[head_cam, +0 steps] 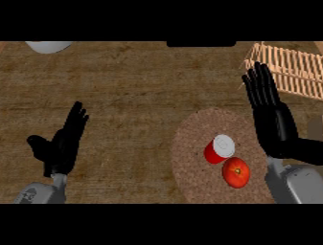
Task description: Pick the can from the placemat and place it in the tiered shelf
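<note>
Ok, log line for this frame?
can: on placemat, beside tomato, not yet grasped | right hand: open, right of can | left hand: open, lower left | tiered shelf: upper right

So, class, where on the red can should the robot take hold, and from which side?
The can stands roughly upright on the placemat, with a tomato close on its near side. So probably grip its red side wall below the white top, the open right hand coming in from the right.

No legible text or labels anywhere.
</note>
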{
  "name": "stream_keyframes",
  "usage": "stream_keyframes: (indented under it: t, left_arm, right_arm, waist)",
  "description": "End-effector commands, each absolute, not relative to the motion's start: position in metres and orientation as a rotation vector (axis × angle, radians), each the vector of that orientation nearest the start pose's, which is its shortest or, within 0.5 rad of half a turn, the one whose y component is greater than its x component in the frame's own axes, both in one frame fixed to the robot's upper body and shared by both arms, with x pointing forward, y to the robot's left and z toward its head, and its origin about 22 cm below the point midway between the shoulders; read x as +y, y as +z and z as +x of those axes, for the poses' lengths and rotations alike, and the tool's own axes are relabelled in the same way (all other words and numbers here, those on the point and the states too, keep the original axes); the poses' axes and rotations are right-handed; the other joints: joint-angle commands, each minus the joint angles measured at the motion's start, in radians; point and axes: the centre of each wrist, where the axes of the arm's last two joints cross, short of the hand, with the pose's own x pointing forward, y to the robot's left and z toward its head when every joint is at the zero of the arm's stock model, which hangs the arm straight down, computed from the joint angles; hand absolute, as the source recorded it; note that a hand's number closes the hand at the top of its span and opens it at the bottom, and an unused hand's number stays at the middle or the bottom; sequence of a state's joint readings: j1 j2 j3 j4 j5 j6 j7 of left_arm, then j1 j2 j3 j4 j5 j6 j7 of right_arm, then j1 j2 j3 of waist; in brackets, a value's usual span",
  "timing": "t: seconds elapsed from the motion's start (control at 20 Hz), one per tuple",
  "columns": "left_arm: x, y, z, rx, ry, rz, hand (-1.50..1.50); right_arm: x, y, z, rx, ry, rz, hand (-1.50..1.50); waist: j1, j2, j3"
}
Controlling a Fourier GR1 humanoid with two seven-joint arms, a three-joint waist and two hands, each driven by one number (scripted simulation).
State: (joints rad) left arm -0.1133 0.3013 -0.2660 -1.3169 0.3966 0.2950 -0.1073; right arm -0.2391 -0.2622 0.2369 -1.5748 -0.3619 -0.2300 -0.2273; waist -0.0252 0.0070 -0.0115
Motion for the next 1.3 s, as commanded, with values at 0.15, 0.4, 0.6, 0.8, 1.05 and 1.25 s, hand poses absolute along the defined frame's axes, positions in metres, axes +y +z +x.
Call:
stream_keyframes:
  t: [0.15, 0.4, 0.6, 0.8, 1.05, 1.25]
  left_arm:
    - [0.277, -0.033, 0.254, -1.27, 0.042, 0.114, 0.0]
    - [0.285, -0.036, 0.252, -1.161, 0.026, 0.075, 0.0]
    - [0.286, -0.042, 0.256, -1.136, 0.015, 0.08, 0.0]
    - [0.273, -0.028, 0.252, -1.118, 0.028, 0.06, 0.0]
    - [0.293, -0.03, 0.243, -1.101, 0.03, 0.085, 0.0]
    - [0.308, -0.025, 0.245, -1.119, 0.044, 0.067, 0.0]
  right_arm:
    - [-0.303, 0.114, 0.309, -1.98, 0.315, 0.061, 1.5]
    - [-0.384, 0.097, 0.308, -1.571, 0.52, -0.346, 1.5]
    - [-0.397, 0.079, 0.328, -1.634, 0.507, -0.103, -1.5]
    - [-0.417, 0.11, 0.327, -1.657, 0.702, 0.034, -1.5]
    - [-0.423, 0.128, 0.315, -1.56, 0.874, 0.144, -1.5]
    - [-0.378, 0.177, 0.335, -1.5, 1.035, 0.116, -1.5]
  waist:
    - [0.03, -0.004, 0.013]
    - [0.061, 0.014, 0.013]
    - [0.058, 0.007, 0.014]
    - [0.05, -0.002, 0.014]
    - [0.03, -0.008, 0.012]
    - [0.034, -0.01, 0.009]
